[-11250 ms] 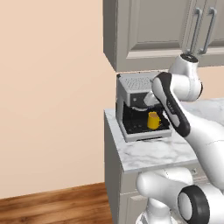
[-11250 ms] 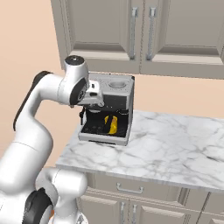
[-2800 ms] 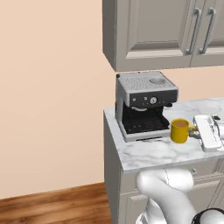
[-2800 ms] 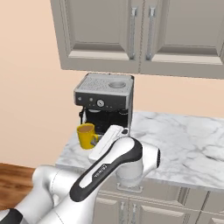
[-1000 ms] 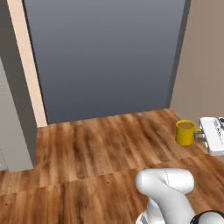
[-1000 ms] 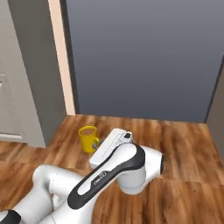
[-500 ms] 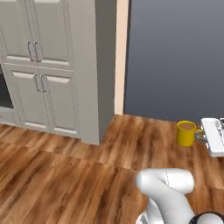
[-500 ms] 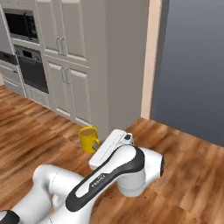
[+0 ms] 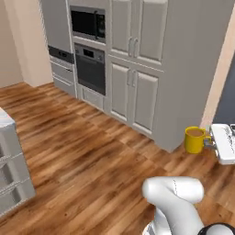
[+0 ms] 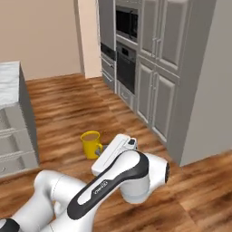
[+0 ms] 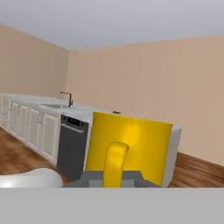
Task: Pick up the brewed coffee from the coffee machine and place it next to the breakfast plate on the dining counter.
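The brewed coffee [image 9: 194,140] is a small yellow mug with brown liquid, held in the air above the wooden floor at the right of the left base view. My gripper [image 9: 209,142] is shut on its side handle. From the right base view the mug [image 10: 90,144] hangs left of the white hand, with the gripper [image 10: 101,148] on the handle. The hand view looks at the mug's wall [image 11: 131,146] close up, with the gripper [image 11: 112,178] around the handle. The coffee machine, the breakfast plate and the dining counter are out of view.
Tall grey cabinets with a built-in oven and microwave [image 9: 90,46] stand ahead. A marble-topped grey drawer unit [image 10: 13,131] is at the left. Open wooden floor [image 9: 78,151] lies between them. A far counter with a sink and dishwasher [image 11: 70,135] runs along a beige wall.
The whole picture has shifted as the base turned: the dark doorway has slid off to the right, and the cabinets, oven and drawer unit came in. The mug stays in the gripper.
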Robot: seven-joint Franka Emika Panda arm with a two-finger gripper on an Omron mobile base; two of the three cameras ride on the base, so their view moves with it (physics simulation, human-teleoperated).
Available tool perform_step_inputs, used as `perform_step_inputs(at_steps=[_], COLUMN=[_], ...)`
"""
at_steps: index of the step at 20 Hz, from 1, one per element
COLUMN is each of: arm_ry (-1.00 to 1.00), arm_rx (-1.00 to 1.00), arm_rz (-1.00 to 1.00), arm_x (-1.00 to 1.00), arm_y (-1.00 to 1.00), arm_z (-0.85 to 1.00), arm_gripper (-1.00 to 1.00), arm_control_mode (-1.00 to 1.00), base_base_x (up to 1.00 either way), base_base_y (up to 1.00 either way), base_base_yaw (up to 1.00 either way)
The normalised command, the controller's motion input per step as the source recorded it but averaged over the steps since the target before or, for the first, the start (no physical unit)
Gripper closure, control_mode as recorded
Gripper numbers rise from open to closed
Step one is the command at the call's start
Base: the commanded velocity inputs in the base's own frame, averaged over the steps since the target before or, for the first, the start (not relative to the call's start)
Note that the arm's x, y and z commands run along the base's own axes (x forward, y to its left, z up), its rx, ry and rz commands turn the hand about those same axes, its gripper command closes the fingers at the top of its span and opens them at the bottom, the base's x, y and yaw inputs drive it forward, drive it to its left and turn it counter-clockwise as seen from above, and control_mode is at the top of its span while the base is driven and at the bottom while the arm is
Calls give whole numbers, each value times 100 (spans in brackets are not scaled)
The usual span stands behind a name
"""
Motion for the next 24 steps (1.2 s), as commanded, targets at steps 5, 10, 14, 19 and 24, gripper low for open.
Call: perform_step_inputs(at_steps=[5, 10, 14, 19, 24], arm_ry=[0, 0, 0, 0, 0], arm_rx=[0, 0, 0, 0, 0], arm_rz=[0, 0, 0, 0, 0], arm_x=[0, 0, 0, 0, 0], arm_y=[0, 0, 0, 0, 0], arm_z=[0, 0, 0, 0, 0], arm_gripper=[100, 100, 100, 100, 100], arm_control_mode=[100, 100, 100, 100, 100], base_base_x=[2, 65, 100, 100, 100], base_base_y=[57, 51, -7, -57, -86], base_base_yaw=[73, 53, 32, 8, 6])
